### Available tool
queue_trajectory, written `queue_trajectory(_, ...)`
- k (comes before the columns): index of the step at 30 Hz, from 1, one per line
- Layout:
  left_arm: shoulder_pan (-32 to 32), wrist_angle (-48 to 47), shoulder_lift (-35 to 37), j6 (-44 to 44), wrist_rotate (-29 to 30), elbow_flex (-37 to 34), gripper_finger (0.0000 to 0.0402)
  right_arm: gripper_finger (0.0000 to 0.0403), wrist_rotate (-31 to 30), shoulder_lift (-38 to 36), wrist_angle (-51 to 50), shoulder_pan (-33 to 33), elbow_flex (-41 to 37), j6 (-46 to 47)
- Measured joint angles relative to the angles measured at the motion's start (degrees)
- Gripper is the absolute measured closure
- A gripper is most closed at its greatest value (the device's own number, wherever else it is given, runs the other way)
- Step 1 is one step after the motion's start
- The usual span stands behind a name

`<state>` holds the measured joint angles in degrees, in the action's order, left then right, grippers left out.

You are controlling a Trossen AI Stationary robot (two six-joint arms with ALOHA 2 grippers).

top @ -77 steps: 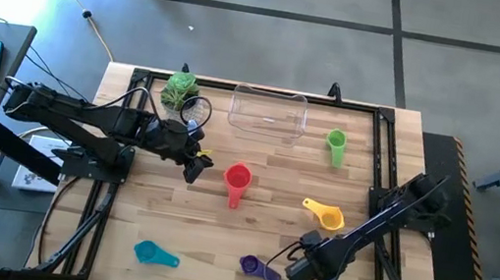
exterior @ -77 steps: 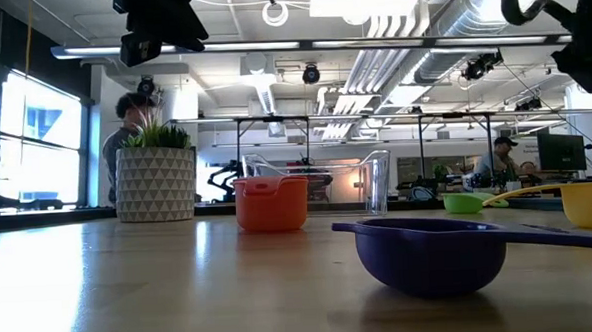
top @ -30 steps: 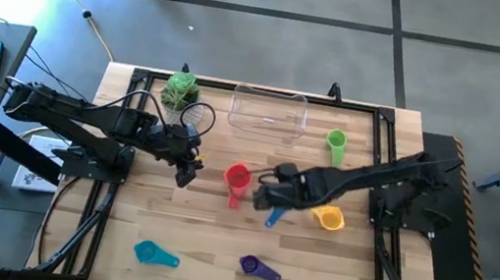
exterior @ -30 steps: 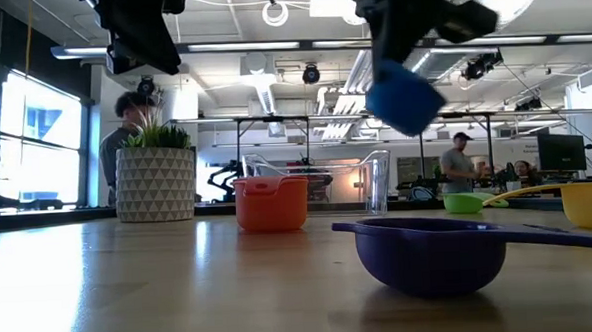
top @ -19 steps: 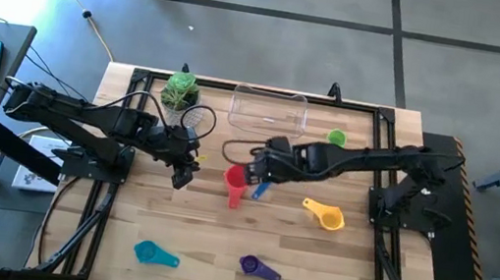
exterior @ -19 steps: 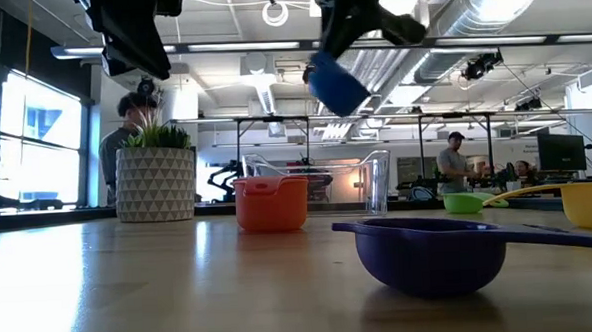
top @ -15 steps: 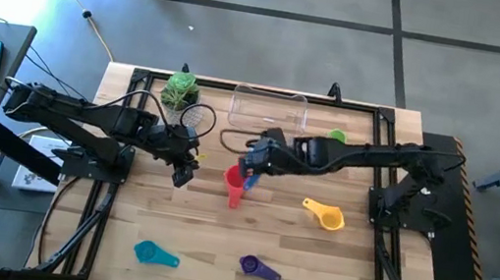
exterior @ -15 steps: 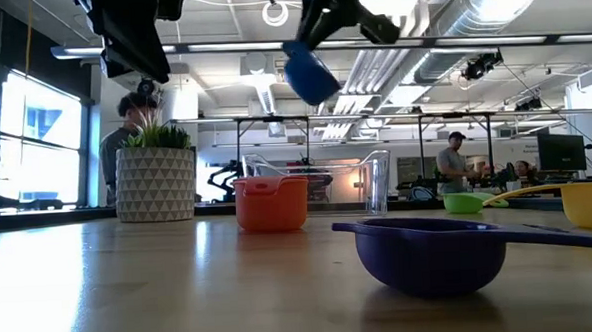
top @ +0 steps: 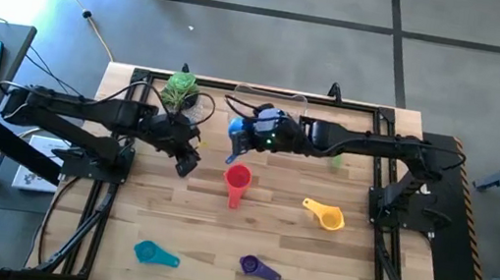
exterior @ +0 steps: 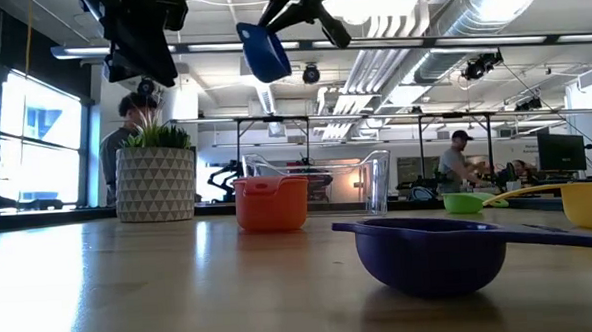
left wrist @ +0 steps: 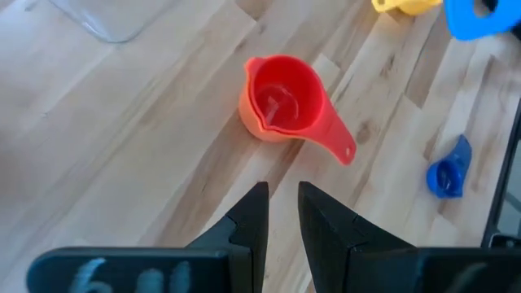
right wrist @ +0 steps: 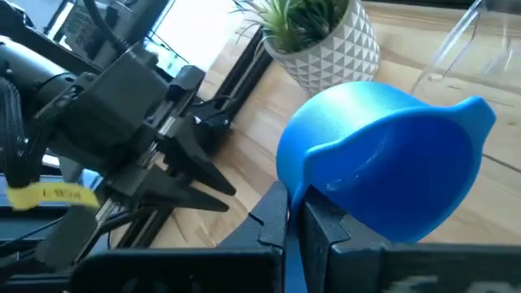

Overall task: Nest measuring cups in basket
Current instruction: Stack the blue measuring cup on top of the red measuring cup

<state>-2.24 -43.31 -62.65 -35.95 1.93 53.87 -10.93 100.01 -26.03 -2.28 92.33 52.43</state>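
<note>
My right gripper [top: 249,136] hangs above the table beside the left end of the clear basket [top: 281,97], shut on the blue cup [exterior: 264,49]. My left gripper [top: 189,163] hovers left of the red cup [top: 237,179], its fingers a narrow gap apart and empty. The red cup [left wrist: 281,96] sits upright on its base. Also resting on the wood are the yellow cup [top: 323,214], purple cup [top: 259,268] and teal cup [top: 153,254]. The green cup [exterior: 463,203] is mostly covered by my right arm in the high view. No orange cup shows. My right gripper pinches the blue cup between its two fingers at the handle [right wrist: 296,194], right where it joins the bowl; the handle's end shows past the fingers. The arm reaches in about level from the table's right. The cup is lifted clear, and its bowl [right wrist: 383,163] sticks out tilted beyond the fingertips.
A white pot with a green plant [top: 178,90] stands at the far edge, left of the basket and close to both grippers. Cables loop beside it. A dark frame borders the table. Open wood lies between the red cup and the near cups.
My right gripper has carried the blue cup from beside the purple cup toward the table's far left, past the red cup, up to the basket's left end, rising as it went. It first closed on the cup. My left gripper has drifted slightly toward the far edge.
</note>
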Motion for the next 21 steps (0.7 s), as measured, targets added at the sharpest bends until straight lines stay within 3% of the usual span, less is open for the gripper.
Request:
queue_trajectory(14,-4.2,-0.1,2.7,0.1,0.0,0.0,0.0342,0.0402,9.5,7.6,-4.6,2.4,0.0,1.1)
queue_trajectory(21,-4.2,-0.2,2.7,0.1,0.0,0.0,0.0342,0.0402,9.9,9.2,-10.5,3.4,0.0,-1.1)
